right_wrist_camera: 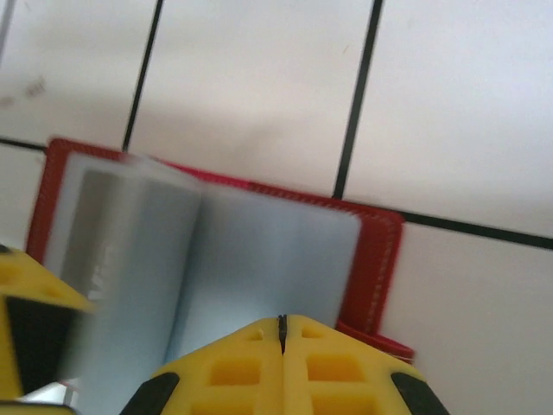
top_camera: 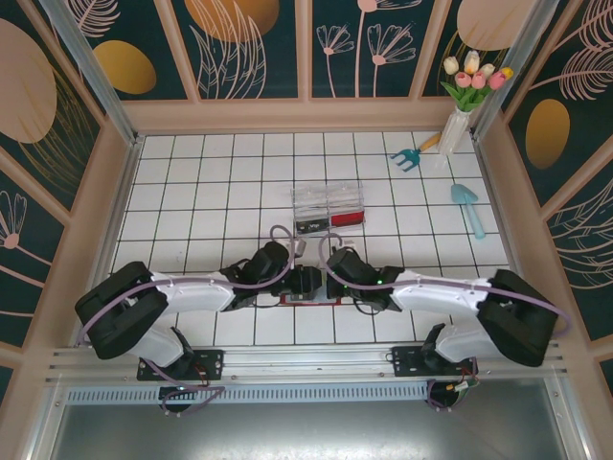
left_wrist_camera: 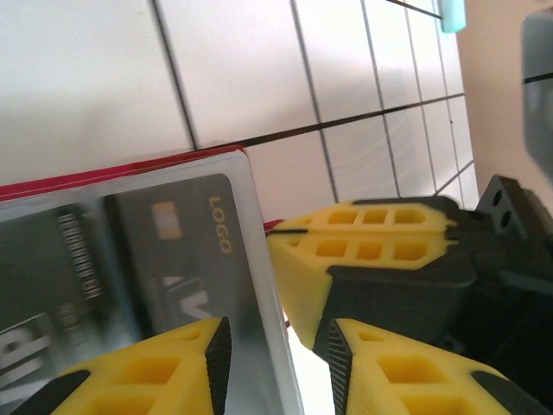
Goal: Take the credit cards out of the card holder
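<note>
White gridded tabletop (top_camera: 220,182), dark floral wall panels (top_camera: 254,48), pale wooden frame (top_camera: 306,115)

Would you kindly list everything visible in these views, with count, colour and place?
card holder: one, dark red, open, near side of the table between the grippers
credit cards: at least two, grey, in its sleeves
tray: one, clear with black and red pieces, centre
hand rake: one, blue, far right
trowel: one, pale blue, right side
vase of tulips: one, white, far right corner
table: one, white tiled
left gripper: yellow fingers, open, over the holder
right gripper: yellow fingers, shut, at the holder
</note>
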Controlling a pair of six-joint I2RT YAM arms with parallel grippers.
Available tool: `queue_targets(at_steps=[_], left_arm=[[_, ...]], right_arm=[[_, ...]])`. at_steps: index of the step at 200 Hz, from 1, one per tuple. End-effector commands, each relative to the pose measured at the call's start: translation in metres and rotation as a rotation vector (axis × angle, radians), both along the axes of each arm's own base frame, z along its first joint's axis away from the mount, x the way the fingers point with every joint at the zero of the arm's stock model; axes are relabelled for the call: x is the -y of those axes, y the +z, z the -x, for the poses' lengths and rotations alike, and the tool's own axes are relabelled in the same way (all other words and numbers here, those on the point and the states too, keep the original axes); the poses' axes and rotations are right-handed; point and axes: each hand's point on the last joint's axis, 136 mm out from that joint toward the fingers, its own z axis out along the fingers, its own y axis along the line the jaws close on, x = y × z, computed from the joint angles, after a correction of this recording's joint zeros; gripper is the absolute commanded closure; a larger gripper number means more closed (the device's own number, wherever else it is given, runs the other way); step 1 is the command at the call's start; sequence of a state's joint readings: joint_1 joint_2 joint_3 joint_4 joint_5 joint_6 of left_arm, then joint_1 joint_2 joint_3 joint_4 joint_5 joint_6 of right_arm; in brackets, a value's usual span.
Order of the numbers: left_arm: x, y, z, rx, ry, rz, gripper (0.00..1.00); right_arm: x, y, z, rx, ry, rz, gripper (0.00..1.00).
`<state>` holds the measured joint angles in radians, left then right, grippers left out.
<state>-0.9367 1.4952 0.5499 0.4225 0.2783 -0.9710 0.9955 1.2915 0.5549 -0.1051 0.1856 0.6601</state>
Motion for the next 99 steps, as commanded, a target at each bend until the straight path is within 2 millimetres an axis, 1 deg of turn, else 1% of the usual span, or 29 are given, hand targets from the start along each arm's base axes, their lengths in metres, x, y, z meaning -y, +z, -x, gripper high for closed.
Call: queue_targets(at_steps=[1, 16, 30, 52, 76, 99], left_arm=[[0.013, 0.005, 0.001, 0.008, -0.029, 0.025, 0.64], [0.006, 0.004, -0.001, 0.017, -0.004, 0.004, 0.65], [-0.004, 0.006, -0.005, 0.045, 0.033, -0.033, 0.64], [-0.019, 0.008, -0.009, 0.076, 0.082, -0.073, 0.63], [-0.031, -0.004, -0.012, 0.065, 0.118, -0.131, 0.65], [-0.053, -0.017, -0.017, 0.06, 0.175, -0.192, 0.69]], right_arm=[[0.019, 0.006, -0.004, 0.014, -0.068, -0.02, 1.0], [0.019, 0.011, -0.004, 0.015, -0.065, -0.056, 1.0], [0.015, 0.015, -0.003, 0.015, -0.046, -0.081, 1.0], [0.004, 0.012, -0.002, -0.008, -0.006, -0.086, 1.0], [-0.011, 0.004, 0.0, -0.043, 0.037, -0.092, 1.0], [-0.029, 0.003, 0.0, -0.072, 0.053, -0.145, 1.0]])
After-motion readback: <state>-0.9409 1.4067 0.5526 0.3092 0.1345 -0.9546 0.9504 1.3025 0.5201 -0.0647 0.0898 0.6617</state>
